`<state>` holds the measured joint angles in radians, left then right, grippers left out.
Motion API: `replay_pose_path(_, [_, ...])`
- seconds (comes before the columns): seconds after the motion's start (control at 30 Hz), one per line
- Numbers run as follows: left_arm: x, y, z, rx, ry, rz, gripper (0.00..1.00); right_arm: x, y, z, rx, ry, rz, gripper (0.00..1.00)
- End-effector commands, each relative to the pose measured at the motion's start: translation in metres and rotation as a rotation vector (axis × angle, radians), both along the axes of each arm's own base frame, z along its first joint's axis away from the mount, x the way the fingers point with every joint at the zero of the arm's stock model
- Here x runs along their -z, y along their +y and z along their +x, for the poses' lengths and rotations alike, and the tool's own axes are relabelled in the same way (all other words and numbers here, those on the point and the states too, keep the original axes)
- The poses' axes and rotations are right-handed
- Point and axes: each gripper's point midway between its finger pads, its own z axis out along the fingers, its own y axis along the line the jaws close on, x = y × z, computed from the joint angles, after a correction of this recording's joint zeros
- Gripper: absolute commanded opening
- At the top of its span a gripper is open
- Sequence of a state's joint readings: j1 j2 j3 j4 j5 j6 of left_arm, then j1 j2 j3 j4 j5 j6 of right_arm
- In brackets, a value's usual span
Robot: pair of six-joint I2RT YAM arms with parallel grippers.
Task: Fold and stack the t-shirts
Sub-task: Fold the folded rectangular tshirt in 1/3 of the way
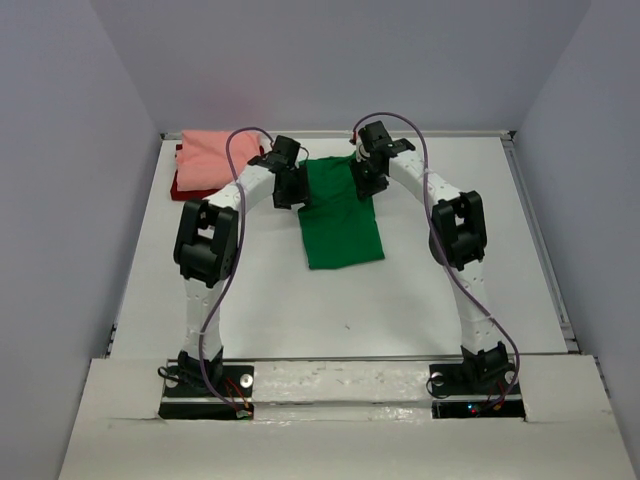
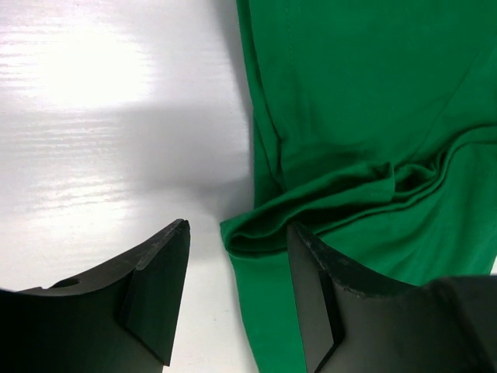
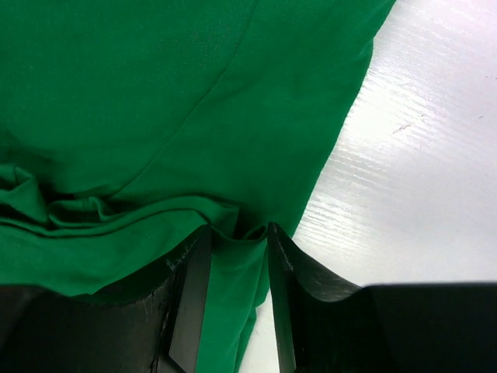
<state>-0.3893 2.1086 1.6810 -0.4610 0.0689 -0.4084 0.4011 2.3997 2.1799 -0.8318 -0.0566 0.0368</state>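
Note:
A bright green t-shirt [image 1: 341,232] lies folded into a long strip mid-table, its far end bunched between both arms. My left gripper [image 1: 293,195] is open at that shirt's left edge. In the left wrist view [image 2: 238,227] one finger [image 2: 159,287] is over bare table and the other over the green cloth [image 2: 373,101], with a rolled fold of the edge in the gap. My right gripper [image 1: 362,180] is at the right edge. In the right wrist view [image 3: 238,228] it is part open around a thick fold of the green cloth [image 3: 155,93]. A salmon pink t-shirt [image 1: 215,160] lies folded on a dark red t-shirt [image 1: 177,187] at the far left.
The white table [image 1: 300,310] is boxed in by pale walls on three sides, with a metal rail [image 1: 541,250] along its right edge. Both arm bases [image 1: 205,380] are bolted at the near edge, and cables loop over the arms.

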Motion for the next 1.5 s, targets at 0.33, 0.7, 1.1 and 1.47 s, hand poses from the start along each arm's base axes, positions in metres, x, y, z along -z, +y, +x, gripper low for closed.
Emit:
replay_pose_path(0.33, [-0.011,-0.013,0.004,0.057,-0.014,-0.073,0.62,-0.011,0.008,-0.007,-0.014,-0.019,0.009,0.41])
replay_pose_path(0.7, [-0.004,-0.017,0.005,0.064,0.000,-0.082,0.57,-0.004,0.006,-0.006,-0.004,-0.012,-0.001,0.34])
replay_pose_path(1.1, [-0.001,-0.019,0.004,0.077,0.007,-0.089,0.00,-0.002,-0.001,-0.003,0.062,-0.046,-0.043,0.07])
replay_pose_path(1.47, [-0.015,-0.022,0.004,0.094,-0.022,-0.108,0.00,-0.029,-0.007,-0.007,0.110,-0.141,-0.120,0.01])
